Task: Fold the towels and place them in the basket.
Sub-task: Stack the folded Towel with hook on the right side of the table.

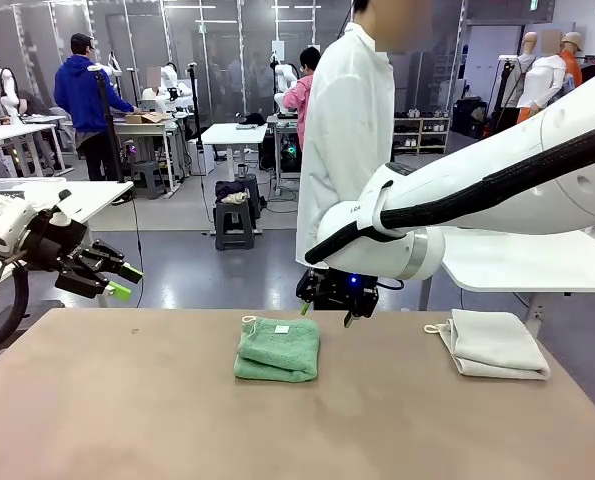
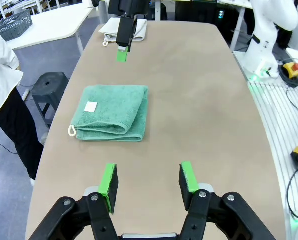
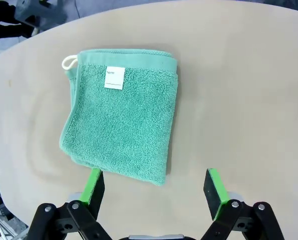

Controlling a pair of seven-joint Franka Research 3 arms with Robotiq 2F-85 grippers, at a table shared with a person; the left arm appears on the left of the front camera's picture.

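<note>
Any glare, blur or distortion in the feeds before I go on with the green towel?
Front view: even light, green towel sharp, soft shadow under it. Left wrist view: wide-angle bend along the table edges, towel weave sharp. Right wrist view: towel sharp, its white label's small print readable as "Name", faint sheen on the table, no harsh glare.

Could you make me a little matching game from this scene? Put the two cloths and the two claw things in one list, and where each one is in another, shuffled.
Things:
1. green towel
2. off-white towel
3. left gripper
4. right gripper

Places or states:
A. open, off the table's left edge
B. folded, middle of the table
C. open, above the table's far edge, beside the green towel
D. folded, at the table's right end

Pairs: 1-B, 2-D, 3-A, 4-C
</note>
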